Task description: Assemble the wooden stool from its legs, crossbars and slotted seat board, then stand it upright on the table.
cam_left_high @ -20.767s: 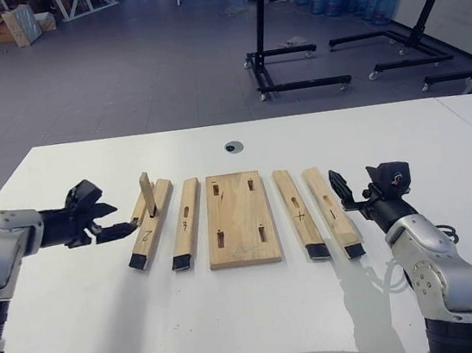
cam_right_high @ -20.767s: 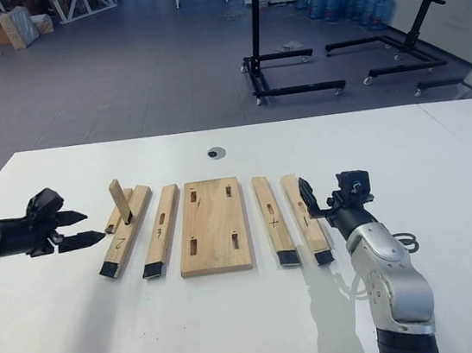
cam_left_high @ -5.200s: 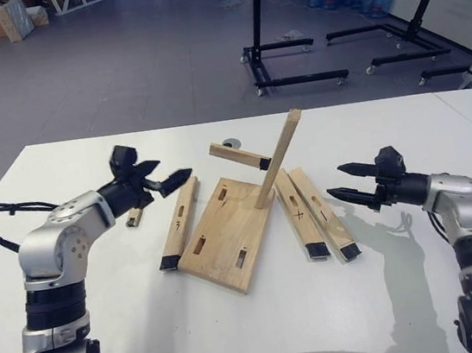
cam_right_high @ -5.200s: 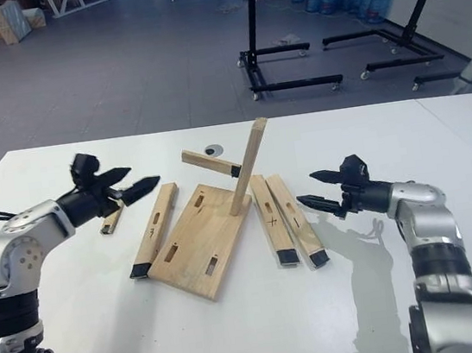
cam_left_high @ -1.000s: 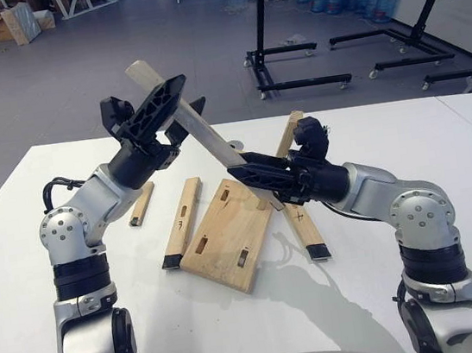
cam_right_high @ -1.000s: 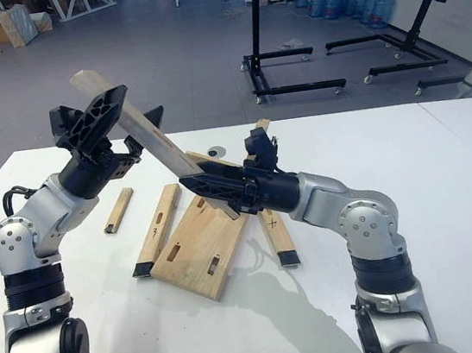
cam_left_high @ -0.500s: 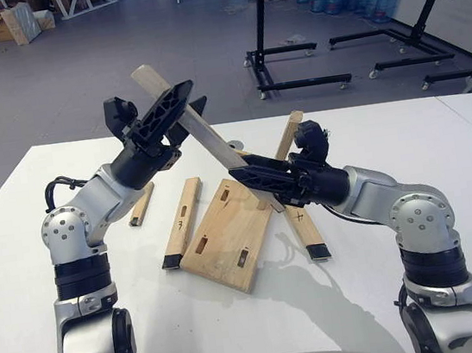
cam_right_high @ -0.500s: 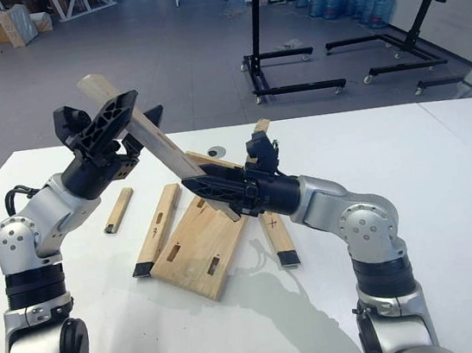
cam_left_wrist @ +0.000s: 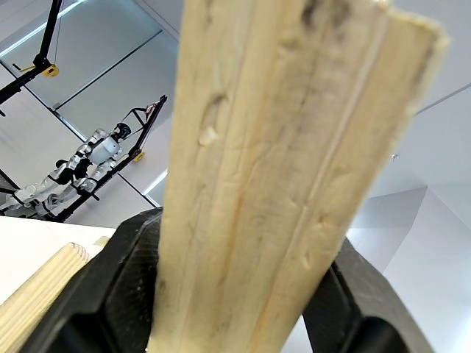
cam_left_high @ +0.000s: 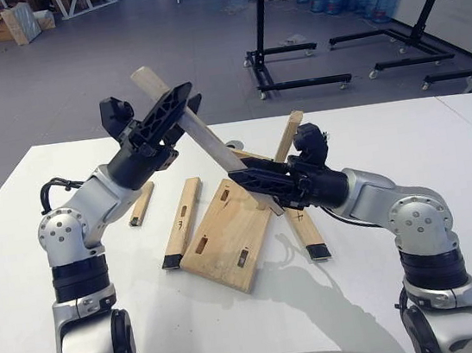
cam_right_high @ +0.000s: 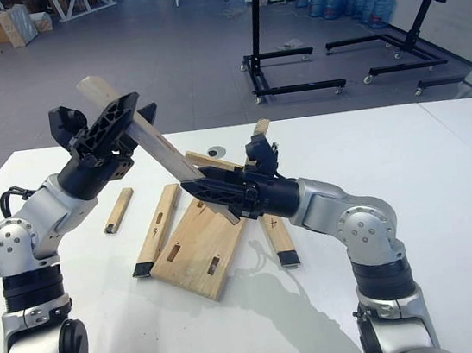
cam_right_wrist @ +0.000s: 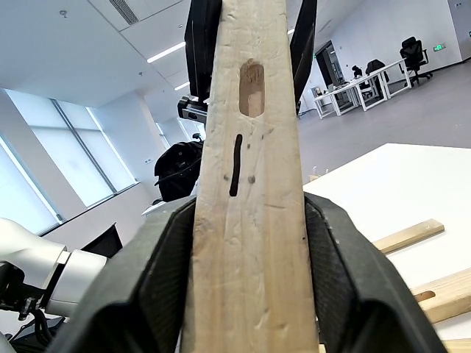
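— What has the left gripper (cam_left_high: 195, 93) got hold of?
— A long leg (cam_left_high: 207, 144). Its two fingers are around the wood near the top end, with a gap showing beside one of them. The right gripper (cam_left_high: 240, 176) is clamped on the same piece lower down, tight on both faces.
— Both arms on one piece, then?
— Yes, held in the air over the seat board (cam_left_high: 218, 240). Seen from the head, it slants from eleven o'clock, up high, down to five o'clock. The right wrist camera looks along a face with a slot (cam_right_wrist: 252, 88) cut in it and a pen stroke under that.
— And the board?
— Flat on the white table (cam_left_high: 442, 158), skewed, slots up. At its one o'clock corner a second leg (cam_left_high: 293, 130) stands, its top leaning toward one o'clock. Its foot is behind the right gripper, so I can't tell how it sits. A crossbar (cam_right_high: 203, 158) runs off from it toward ten o'clock; the join is hidden.
— Loose parts?
— A third leg (cam_left_high: 184, 214) lies just beside the board at nine o'clock, black foot toward the robot. A short crossbar (cam_left_high: 141, 205) lies at ten o'clock, farther out. A fourth leg (cam_left_high: 305, 228) lies at three o'clock, close to the board; whether it touches, I can't tell.
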